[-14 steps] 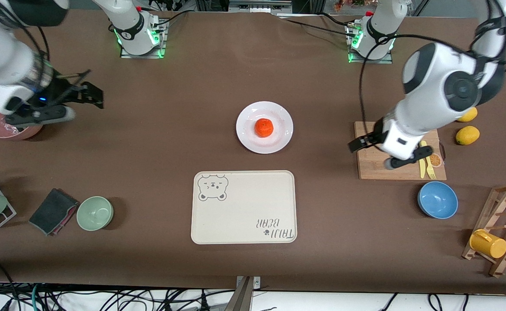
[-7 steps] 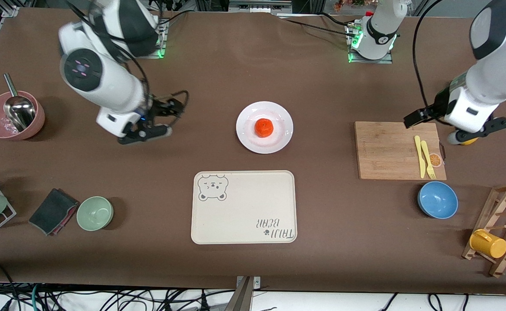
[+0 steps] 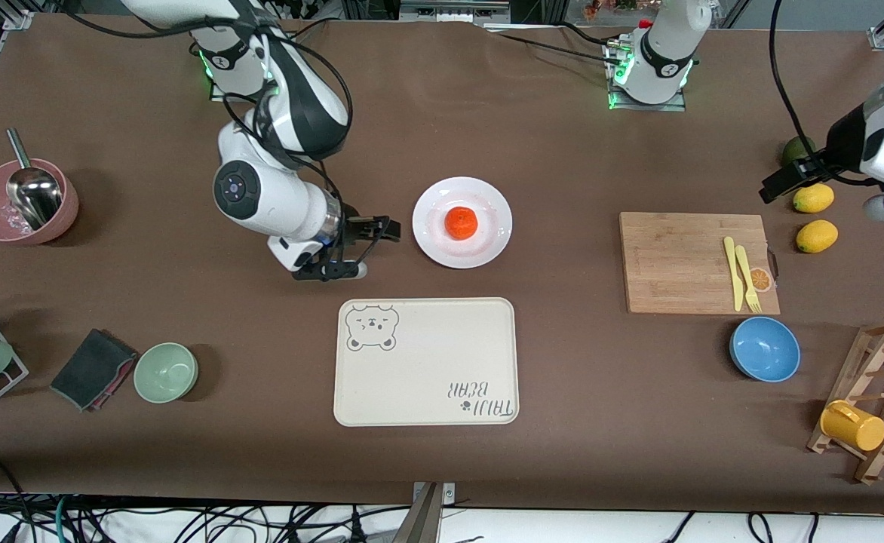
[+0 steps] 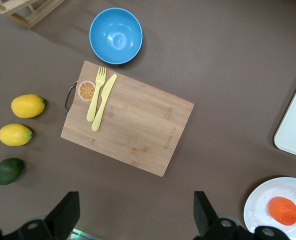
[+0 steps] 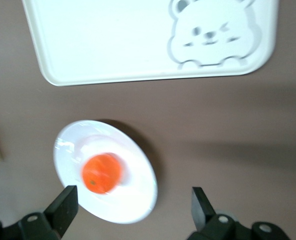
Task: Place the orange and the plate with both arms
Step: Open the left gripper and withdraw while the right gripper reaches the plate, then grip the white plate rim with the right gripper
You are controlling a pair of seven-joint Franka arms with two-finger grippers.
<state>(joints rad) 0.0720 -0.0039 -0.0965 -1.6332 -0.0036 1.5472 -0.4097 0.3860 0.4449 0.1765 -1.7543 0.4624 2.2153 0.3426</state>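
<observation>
Centrally in the front view, the orange [image 3: 461, 222] sits on the middle of the plate [image 3: 462, 190], just above the cream tray [image 3: 426, 362], so lifting the plate would likely carry both together. Being roundish, the orange shows no clear long axis; the plate lies flat. Just beside the plate's edge in the frame's middle, the right gripper [image 3: 363, 243] hangs, fingers spread and empty. At the upper right edge, above the lemons [image 3: 814, 199], the left gripper [image 3: 827, 188] waits, fingers also spread wide.
</observation>
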